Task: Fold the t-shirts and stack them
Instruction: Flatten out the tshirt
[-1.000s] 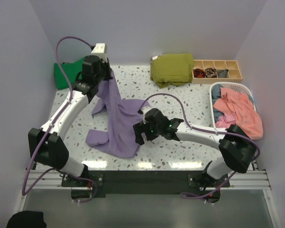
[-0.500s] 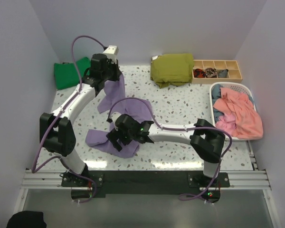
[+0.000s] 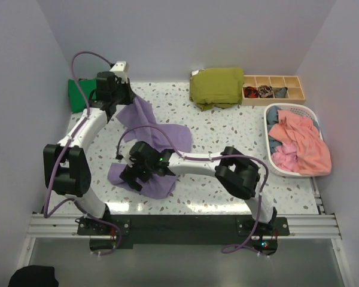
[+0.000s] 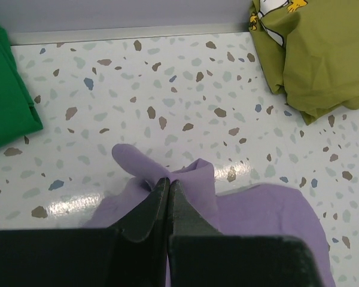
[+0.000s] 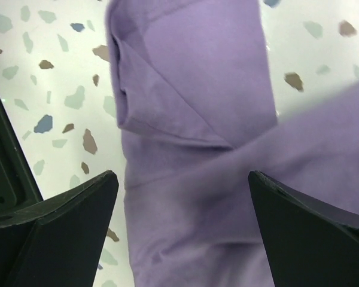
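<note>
Lavender cotton lies crumpled on the speckled bench (image 3: 239,131): the lavender t-shirt (image 3: 158,140) sits left of the folded olive-green garment (image 3: 216,86) and nearer the arms than it, one end drawn up toward the back wall, the other bunched at the near side.

The left hand (image 4: 169,185) is closed, a small pinch of lavender fabric caught at its fingertips, well left of the olive garment. The right hand (image 5: 182,179) stands wide open just above the shirt's near bunched end, gripping nothing. Whether its fingers touch the cloth I cannot tell.

The shirt looks light, limp and not slippery. It should drape and fold over itself wherever it is not supported, and a single pinch will drag the rest in a trailing heap. I judge that it is best taken at two spread points along a hem or across the shoulders, so that it hangs flat. The folded edge under the right hand looks like a hem or sleeve edge and a fair place for the second grip.

Count: one lavender t-shirt, one green t-shirt (image 3: 78,95) far left of the olive garment by the back wall, and that one olive garment with a print. Right of it are one wooden tray (image 3: 274,88) of compartments and one white laundry basket (image 3: 311,113) holding a pink garment (image 3: 302,143) and some darker cloth. Two hands.
</note>
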